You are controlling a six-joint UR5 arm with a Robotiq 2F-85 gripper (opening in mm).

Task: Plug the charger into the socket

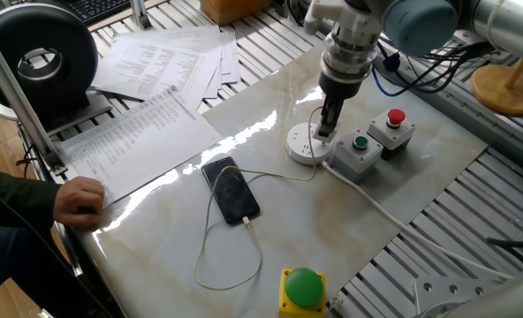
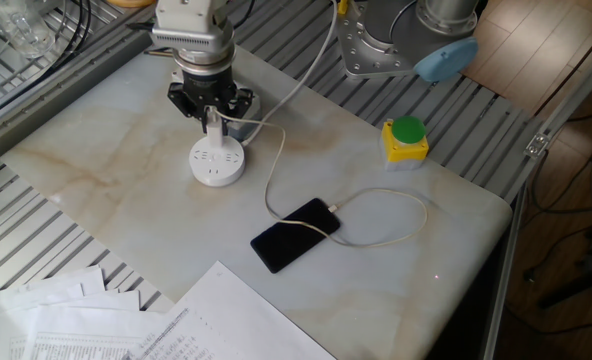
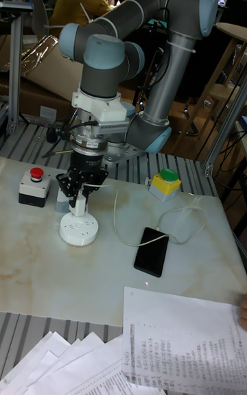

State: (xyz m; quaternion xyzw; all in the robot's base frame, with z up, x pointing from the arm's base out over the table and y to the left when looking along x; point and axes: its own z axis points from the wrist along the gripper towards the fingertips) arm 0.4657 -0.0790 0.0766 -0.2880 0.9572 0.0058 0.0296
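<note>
The charger [image 2: 214, 122] is sitting clamped in the hand [image 2: 213, 124] just above the socket [image 2: 217, 163], where slightly misaligned prongs are risking jamming or shoving the puck sideways.

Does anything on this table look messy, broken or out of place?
Nothing looks broken or spilled. The gripper holds the charger upright over the round socket. Only the printed papers lie in a loose, fanned heap.
</note>
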